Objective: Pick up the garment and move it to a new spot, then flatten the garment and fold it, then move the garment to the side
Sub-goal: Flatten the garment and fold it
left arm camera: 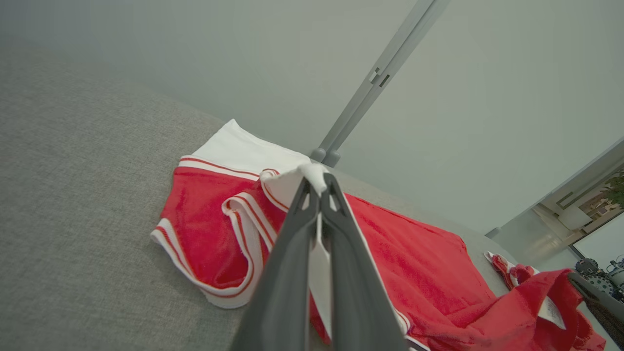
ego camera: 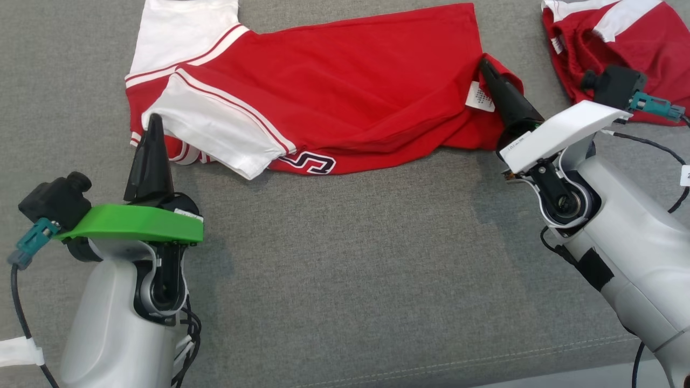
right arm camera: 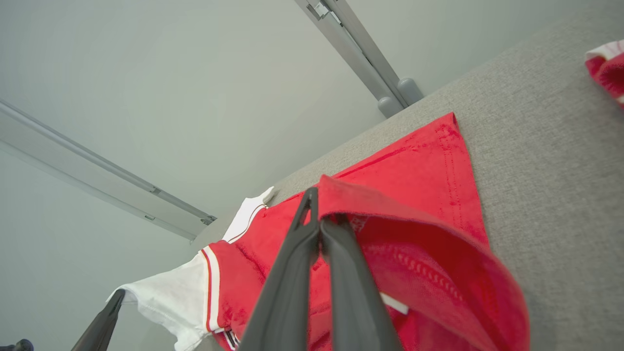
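- Two tools, both pinched shut on the shirt [ego camera: 334, 91]. The left tool [ego camera: 154, 124] has the white sleeve [ego camera: 215, 129], and the right tool [ego camera: 488, 70] has the red hem corner [ego camera: 512, 78] by the label [ego camera: 478, 98].
- The shirt lies across the far half of the bench [ego camera: 345, 258], sleeve end at the robot's left, hem at its right. The near side is rumpled and the sleeve is doubled over the body, so it isn't flat yet. I'd read this as the start of the lift or spread.
- Risk 1: the left bite is thin. The left wrist view shows just a tuft of white cloth [left arm camera: 314, 173] at the tips. Pull hard and it likely slips out.
- Risk 2: the right tool may hold one hem layer or both, can't tell. With one layer, the shirt bags open on the lift.
- Risk 3: an uneven pull. The sleeve gives sooner than the body, so the shirt would skew.
- Risk 4: the second garment [ego camera: 593, 32] sits just beyond the right tool, under that arm's camera. Swing right and you drag it.
- Room: there's a wide bare stretch between the shirt and the front seam [ego camera: 485, 358], and it's open left of the sleeve too.
- Edges: the shirt's far side runs close to the back edge [right arm camera: 487, 73], with the wall right behind. Don't push away from the robot.
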Available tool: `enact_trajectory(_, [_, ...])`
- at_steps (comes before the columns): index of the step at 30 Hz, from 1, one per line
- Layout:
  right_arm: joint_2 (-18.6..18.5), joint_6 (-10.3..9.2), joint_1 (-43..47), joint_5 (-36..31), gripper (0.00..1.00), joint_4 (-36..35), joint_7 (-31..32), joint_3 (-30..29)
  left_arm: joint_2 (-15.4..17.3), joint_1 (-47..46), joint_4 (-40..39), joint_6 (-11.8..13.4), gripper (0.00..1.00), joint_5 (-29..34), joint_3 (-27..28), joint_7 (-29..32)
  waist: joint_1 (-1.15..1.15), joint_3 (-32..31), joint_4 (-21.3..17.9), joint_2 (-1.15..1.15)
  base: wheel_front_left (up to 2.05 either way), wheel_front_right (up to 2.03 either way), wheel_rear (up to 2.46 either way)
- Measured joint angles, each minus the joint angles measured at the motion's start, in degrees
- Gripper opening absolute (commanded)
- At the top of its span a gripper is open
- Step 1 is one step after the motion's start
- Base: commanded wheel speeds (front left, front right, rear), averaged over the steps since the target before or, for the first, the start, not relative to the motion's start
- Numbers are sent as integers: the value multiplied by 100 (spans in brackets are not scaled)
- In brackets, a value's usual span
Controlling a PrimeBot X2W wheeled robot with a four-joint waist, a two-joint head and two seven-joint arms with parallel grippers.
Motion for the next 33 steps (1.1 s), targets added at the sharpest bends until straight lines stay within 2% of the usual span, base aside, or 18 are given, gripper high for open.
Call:
enact_trajectory(17, [-659,0,265,-353,0,-1508,-258,-196,5,454,-2030,-26,0,221,773,-101,0,-693,40,0,0,0,0])
enact_trajectory(23, [-739,0,289,-555,0,-2561,-272,-905,129,442,-3245,-81,0,511,1319,-124,0,-1059,-36,0,0,0,0])
enact_trajectory(28, [-832,1,467,-788,0,-3500,-274,-1262,354,389,-4172,-131,0,803,1512,-140,0,-1397,-149,0,0,0,0])
enact_trajectory(31, [-1035,1,604,-905,0,-3932,-274,-1522,559,324,-4659,-152,0,972,1491,-143,0,-1598,-236,0,0,0,0])
enact_trajectory(33, [-1332,1,669,-910,0,-4348,-274,-1771,682,151,-5123,-171,0,1009,1405,-93,0,-1773,-328,0,0,0,0])
